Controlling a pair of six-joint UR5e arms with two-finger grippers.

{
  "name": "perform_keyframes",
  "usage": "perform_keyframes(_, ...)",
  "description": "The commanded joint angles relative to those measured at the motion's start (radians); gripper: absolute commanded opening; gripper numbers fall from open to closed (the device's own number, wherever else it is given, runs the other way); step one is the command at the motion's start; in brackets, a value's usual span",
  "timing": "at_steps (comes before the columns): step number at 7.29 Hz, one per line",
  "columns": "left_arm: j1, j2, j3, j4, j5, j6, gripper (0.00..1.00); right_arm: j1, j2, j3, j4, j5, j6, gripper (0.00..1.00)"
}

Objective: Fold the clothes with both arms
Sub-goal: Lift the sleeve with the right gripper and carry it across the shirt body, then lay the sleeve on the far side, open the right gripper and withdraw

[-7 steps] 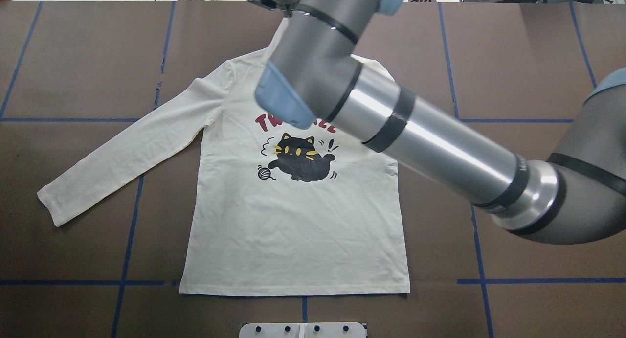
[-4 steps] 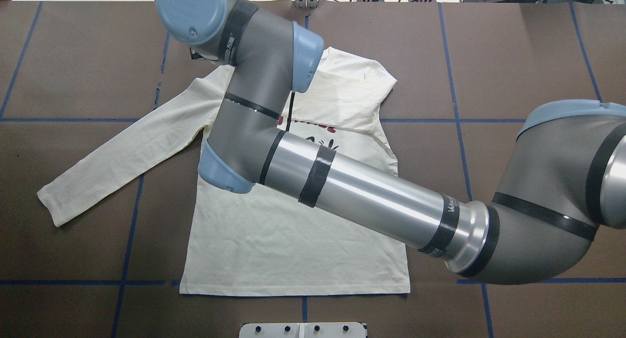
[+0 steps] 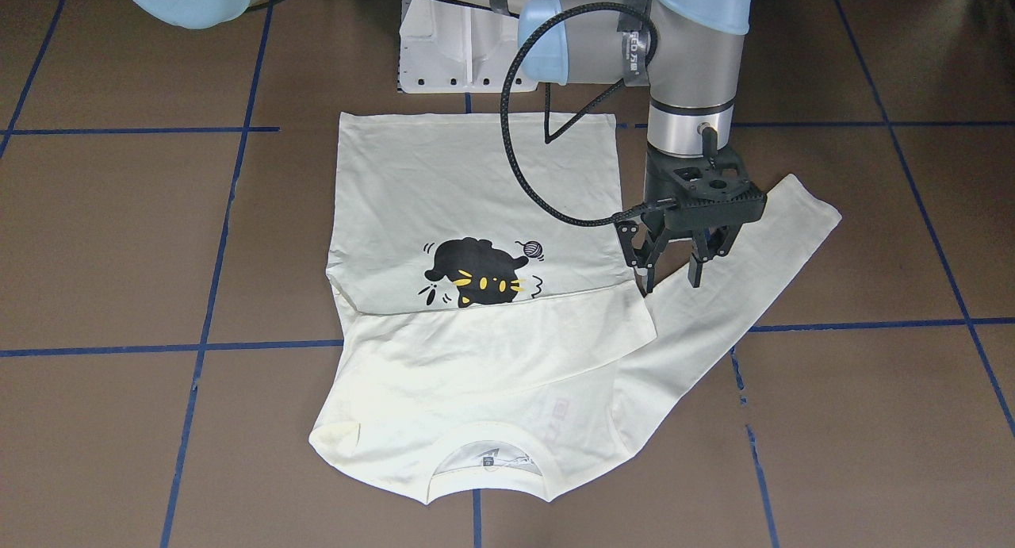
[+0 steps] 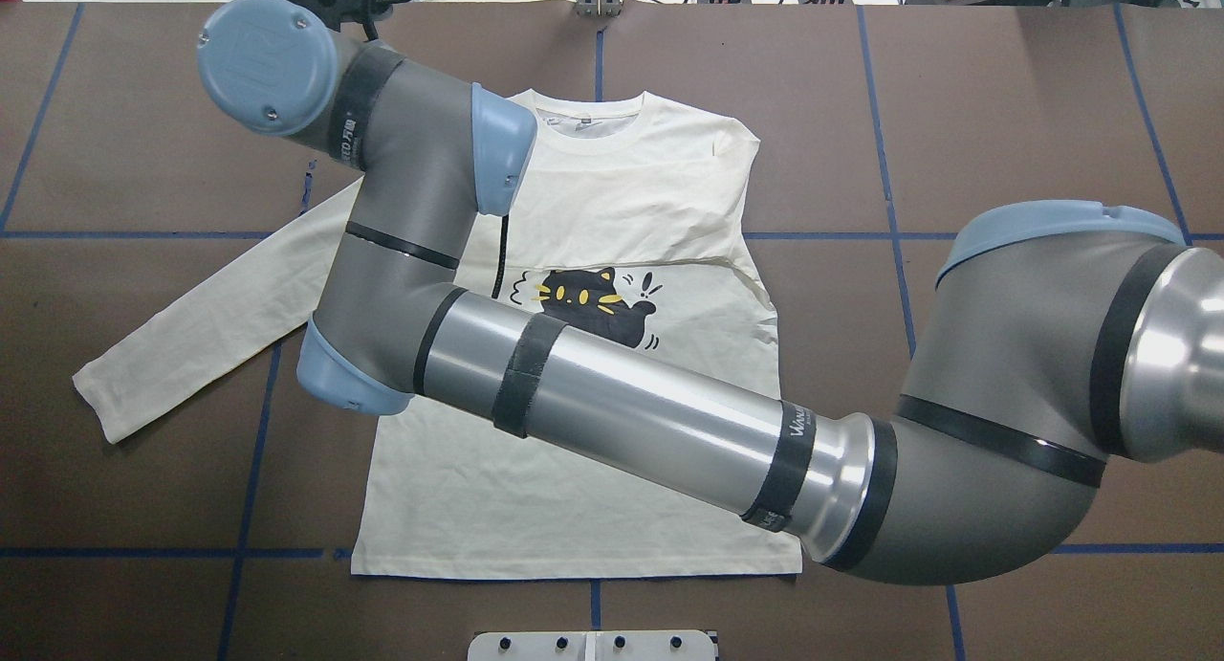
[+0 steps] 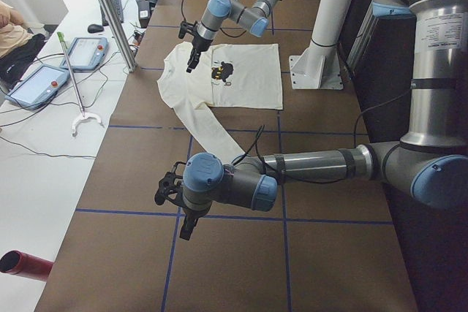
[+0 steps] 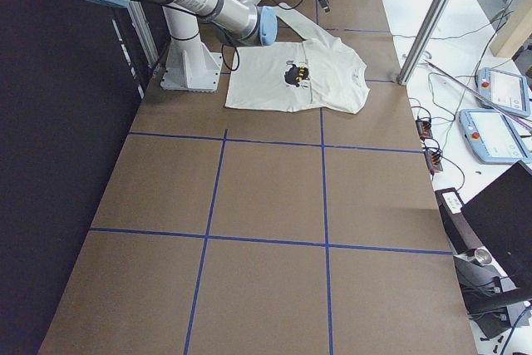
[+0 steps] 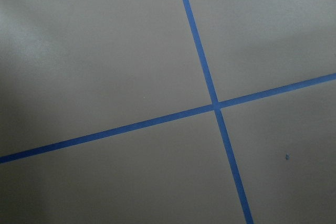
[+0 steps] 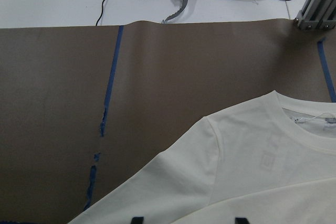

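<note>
Exterior front-facing: T-shirt (image 3: 444, 183), cat print (image 3: 476, 274), faint unreadable lettering (image 3: 560, 410) through folded sleeve (image 3: 492, 334).

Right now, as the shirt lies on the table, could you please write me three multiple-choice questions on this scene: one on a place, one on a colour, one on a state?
1. Where does the right gripper hang?
A. over the outstretched sleeve of the long-sleeved T-shirt
B. over the collar
C. over the hem

2. What colour are the tape lines on the table?
A. red
B. blue
C. white

3. How does the right gripper stand?
A. shut on the sleeve
B. shut on nothing
C. open

Answers: 1 A, it hangs by that sleeve's shoulder end; 2 B, blue lines cross the brown top; 3 C, its jaws stand apart with nothing between them.
</note>
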Motion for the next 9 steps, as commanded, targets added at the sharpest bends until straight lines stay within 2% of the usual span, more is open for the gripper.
perform_keyframes(1,0.001,-0.048,-0.020,-0.027,0.005,-0.104,1.00,0.085,0.011,-0.006,-0.009,0.128,0.012,1.00)
perform_keyframes(2,0.002,-0.103,-0.018,-0.094,0.008,-0.158,1.00,0.163,0.005,-0.004,-0.040,0.255,-0.006,1.00)
perform_keyframes(3,0.002,-0.125,-0.014,-0.224,0.007,-0.175,1.00,0.235,-0.003,0.007,-0.110,0.335,-0.078,1.00)
perform_keyframes(4,0.004,-0.148,-0.020,-0.283,-0.002,-0.226,1.00,0.312,-0.059,0.078,-0.197,0.444,-0.169,1.00)
perform_keyframes(5,0.020,-0.140,-0.055,-0.305,-0.030,-0.314,1.00,0.388,-0.167,0.194,-0.236,0.537,-0.292,1.00)
perform_keyframes(6,0.098,-0.131,-0.089,-0.401,-0.034,-0.352,1.00,0.468,-0.278,0.267,-0.246,0.613,-0.418,1.00)
perform_keyframes(7,0.199,-0.076,-0.112,-0.462,-0.047,-0.364,1.00,0.522,-0.381,0.325,-0.246,0.644,-0.533,1.00)
perform_keyframes(8,0.306,-0.064,-0.139,-0.466,-0.027,-0.433,1.00,0.580,-0.499,0.402,-0.246,0.681,-0.639,1.00)
perform_keyframes(9,0.398,0.011,-0.205,-0.474,0.051,-0.506,1.00,0.639,-0.617,0.481,-0.246,0.719,-0.740,1.00)
